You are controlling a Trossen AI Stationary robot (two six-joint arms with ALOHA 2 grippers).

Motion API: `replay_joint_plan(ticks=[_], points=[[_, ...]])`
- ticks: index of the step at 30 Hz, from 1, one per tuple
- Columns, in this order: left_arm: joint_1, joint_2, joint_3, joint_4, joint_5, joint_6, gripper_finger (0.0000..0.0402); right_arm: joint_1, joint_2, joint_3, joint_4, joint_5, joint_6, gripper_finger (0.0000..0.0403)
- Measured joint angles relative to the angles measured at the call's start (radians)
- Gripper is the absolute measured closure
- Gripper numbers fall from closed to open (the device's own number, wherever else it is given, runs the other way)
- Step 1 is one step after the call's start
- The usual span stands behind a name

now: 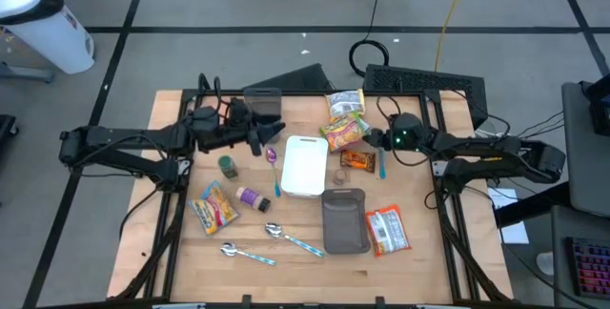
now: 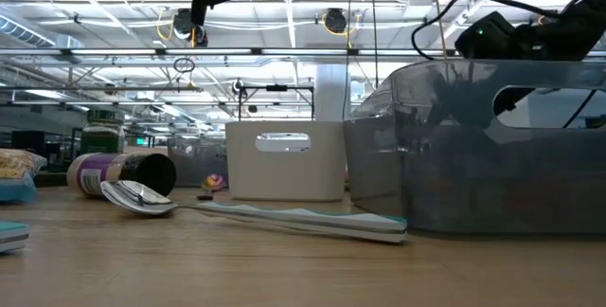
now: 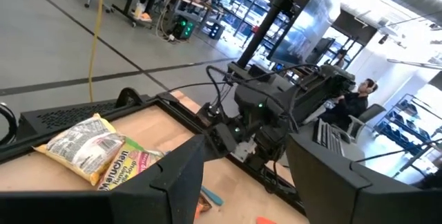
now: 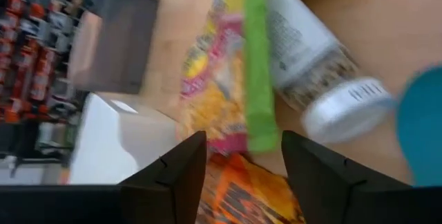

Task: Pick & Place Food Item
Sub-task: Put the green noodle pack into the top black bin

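Observation:
The food items lie at the table's far right: a yellow-and-pink snack bag with a green strip [image 1: 345, 130] [image 4: 221, 72], an orange packet [image 1: 357, 159] [image 4: 242, 189] just nearer, and a pale bag [image 1: 346, 104] behind them. My right gripper [image 1: 378, 139] [image 4: 242, 175] hovers open, slanting down over the seam between the orange packet and the yellow-and-pink bag, touching neither as far as shows. My left gripper [image 1: 262, 139] [image 3: 242, 182] waits open and level above the table's far left middle, holding nothing.
A white container [image 1: 305, 166] and a grey container [image 1: 345, 220] sit mid-table, with a dark bin [image 1: 264, 102] at the far edge. A red-and-white packet [image 1: 388, 230], a yellow packet [image 1: 214, 206], two small jars [image 1: 253, 197] and spoons [image 1: 286, 237] lie around. A teal utensil [image 1: 381, 164] is beside the orange packet.

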Motion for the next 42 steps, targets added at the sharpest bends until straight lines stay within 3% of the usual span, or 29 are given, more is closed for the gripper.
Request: replay_joint_plan(ticks=[16, 22, 30, 42], points=[[0.029, 0.0, 0.0, 0.0, 0.0, -0.008, 0.0188, 0.002, 0.225, 0.001, 0.275, -0.019, 0.09, 0.0236], [0.029, 0.0, 0.0, 0.0, 0.012, -0.004, 0.0188, 0.002, 0.266, 0.001, 0.314, -0.035, 0.107, 0.0282], [0.029, 0.0, 0.0, 0.0, 0.016, 0.002, 0.0188, 0.002, 0.274, 0.001, 0.316, -0.034, 0.102, 0.0393], [0.029, 0.0, 0.0, 0.0, 0.017, 0.004, 0.0188, 0.002, 0.176, 0.019, 0.455, -0.131, 0.089, 0.0402]])
